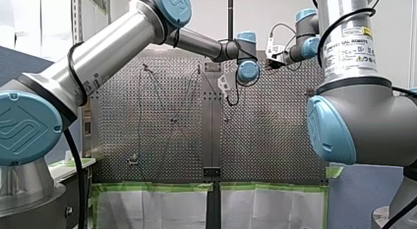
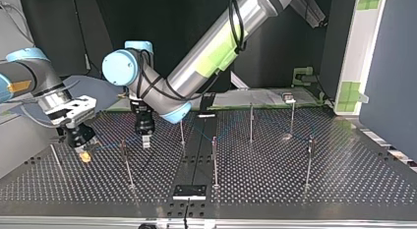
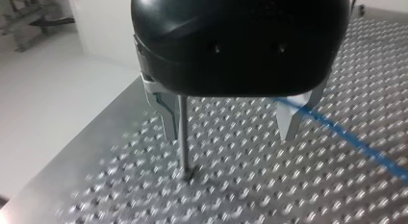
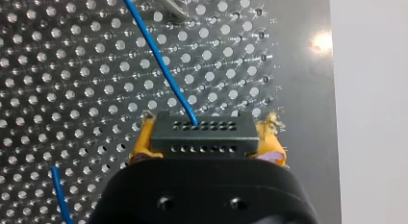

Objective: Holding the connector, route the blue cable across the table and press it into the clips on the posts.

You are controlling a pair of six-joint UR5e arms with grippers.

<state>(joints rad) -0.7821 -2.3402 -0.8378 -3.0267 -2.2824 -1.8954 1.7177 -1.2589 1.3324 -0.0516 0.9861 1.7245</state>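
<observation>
Clamped on the black connector (image 4: 202, 133) between the yellow pads (image 4: 144, 143) of my right gripper (image 4: 206, 137), low over the perforated table (image 4: 72, 65) and near its edge at the top view's left. Leaving the connector's face: the blue cable (image 4: 161, 65), straight, slanting away past a post (image 4: 169, 5) toward the table's middle.

Spread wide and holding nothing, the metal fingers (image 3: 166, 116) of my left gripper (image 3: 231, 120), with a thin post (image 3: 184, 137) standing just inside one finger and the cable passing just beside the other, close above the table.

Judged mid-route, with the cable due to be seated at this thin post. To do it well: hold the connector end steady and the line straight, bring the cable against the clip rather than the bare shaft, then press in squarely without bending the post. Clip's place on the post: not visible here.

Reaching in from the top view's right, my left arm (image 2: 211, 52), stretched long across the middle, wrist pointed straight down among the posts. Coming in low from that view's left, my right arm (image 2: 29, 74), wrist tipped down toward the table, its gripper near the left one but apart from it.
</observation>
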